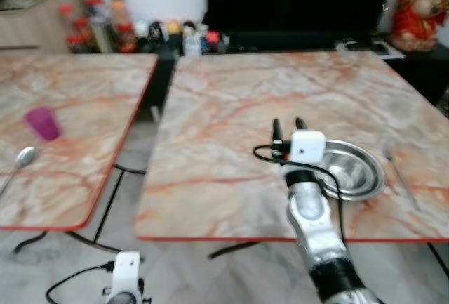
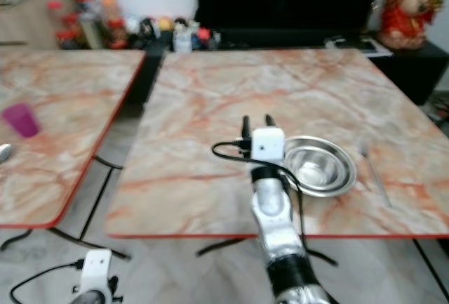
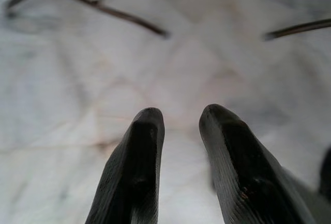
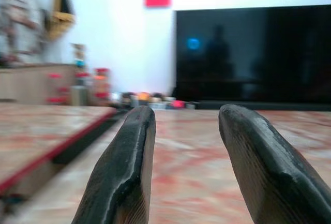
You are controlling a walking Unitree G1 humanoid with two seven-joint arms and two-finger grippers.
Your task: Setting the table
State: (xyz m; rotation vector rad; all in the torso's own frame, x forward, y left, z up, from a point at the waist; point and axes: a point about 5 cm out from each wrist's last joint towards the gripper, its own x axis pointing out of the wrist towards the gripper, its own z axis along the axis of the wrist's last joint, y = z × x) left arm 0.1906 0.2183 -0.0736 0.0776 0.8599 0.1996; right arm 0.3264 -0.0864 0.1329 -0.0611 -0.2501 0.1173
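Two marble-patterned worktops stand side by side with a gap between them. On the right worktop (image 1: 231,100) a steel bowl (image 1: 351,169) sits near the front edge, toward the right corner, and a spoon (image 1: 400,174) lies just beside it on the side nearer the right edge, handle pointing at the front edge. The right tool (image 1: 288,126) is raised over the worktop just to the left of the bowl, its two black fingers (image 4: 124,167) spread with nothing between them and pointing toward the back edge.

On the left worktop (image 1: 84,107) a purple cup (image 1: 43,123) stands near the middle and a second spoon (image 1: 21,160) lies close to the front edge. The left tool (image 3: 178,157) hangs low over the floor, fingers parted and empty.

By the look of it, one place is laid on the right worktop, with the cup not yet beside the bowl. The next move probably calls for the robot to turn to the left worktop, bring an open tool around the cup and carry it across upright; the slim spoon would need a flat, low pinch.
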